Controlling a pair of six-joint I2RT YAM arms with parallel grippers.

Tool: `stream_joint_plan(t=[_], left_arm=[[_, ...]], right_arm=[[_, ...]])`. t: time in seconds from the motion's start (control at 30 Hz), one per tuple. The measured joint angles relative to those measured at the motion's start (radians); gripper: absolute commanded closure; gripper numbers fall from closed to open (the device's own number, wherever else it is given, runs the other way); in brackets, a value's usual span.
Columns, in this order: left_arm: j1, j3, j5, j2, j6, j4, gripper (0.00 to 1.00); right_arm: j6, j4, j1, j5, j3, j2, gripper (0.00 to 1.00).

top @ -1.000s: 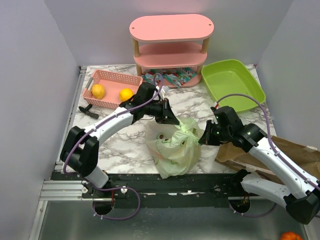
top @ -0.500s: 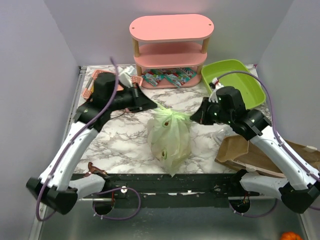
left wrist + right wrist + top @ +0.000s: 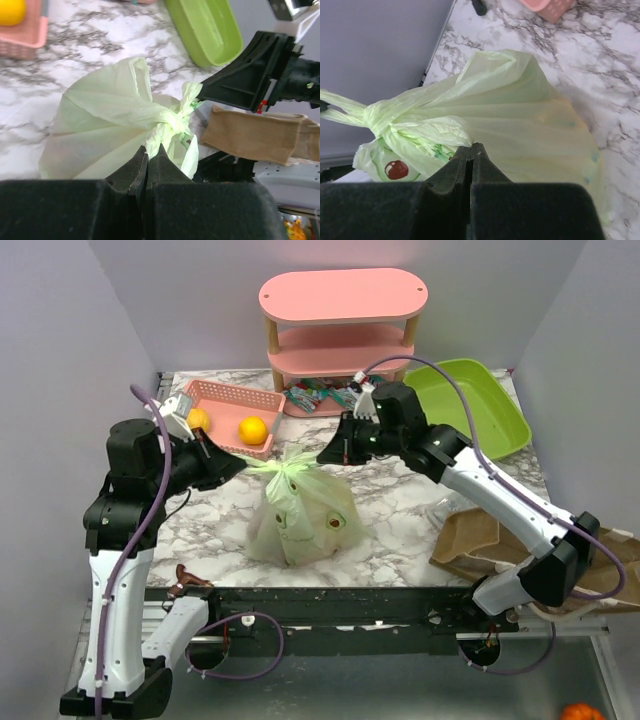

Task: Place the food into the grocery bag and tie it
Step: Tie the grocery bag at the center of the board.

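The grocery bag (image 3: 297,515), thin pale green film, stands bulging on the marble table with its handles knotted at the top (image 3: 290,468). My left gripper (image 3: 240,466) is shut on the handle end left of the knot, seen pinched at the tips (image 3: 148,149). My right gripper (image 3: 324,456) is shut on the other handle end (image 3: 471,146), pulling right. The knot (image 3: 170,120) (image 3: 377,119) sits taut between them. The food inside shows only as dim shapes through the film. Teal-and-red snack packets (image 3: 335,395) lie under the shelf.
A pink basket (image 3: 228,398) holding two yellow-orange fruits (image 3: 252,429) sits at the back left. Behind stand a pink shelf (image 3: 343,300) and a green tray (image 3: 468,405). A brown paper bag (image 3: 480,540) lies front right. A black tool (image 3: 177,462) lies near the left edge.
Both grippers moved left and apart with the handle ends, drawing the knot tight. The bag shifted left and now stands upright under the knot.
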Motion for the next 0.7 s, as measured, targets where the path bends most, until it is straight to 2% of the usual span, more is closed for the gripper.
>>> stream_joint_plan(t=[0.1,0.27,0.43,0.53,0.7], left_arm=[[0.056,0.027,-0.010,-0.017,0.043,-0.058,1.00],[0.153,0.163,-0.020,0.003,0.120,-0.148,1.00],[0.173,0.219,-0.040,0.011,0.153,-0.170,1.00],[0.180,0.094,-0.041,-0.032,0.143,-0.139,1.00],[0.182,-0.264,-0.037,-0.128,0.072,-0.062,1.00]], right_arm=[[-0.007,-0.003,0.046,0.004,0.077,0.065,0.99],[-0.014,0.001,0.085,0.007,0.173,0.126,0.99],[-0.013,0.031,0.101,0.040,0.196,0.129,0.99],[-0.013,0.064,0.105,0.095,0.133,0.110,0.99],[0.008,0.093,0.108,0.133,-0.077,0.083,0.99]])
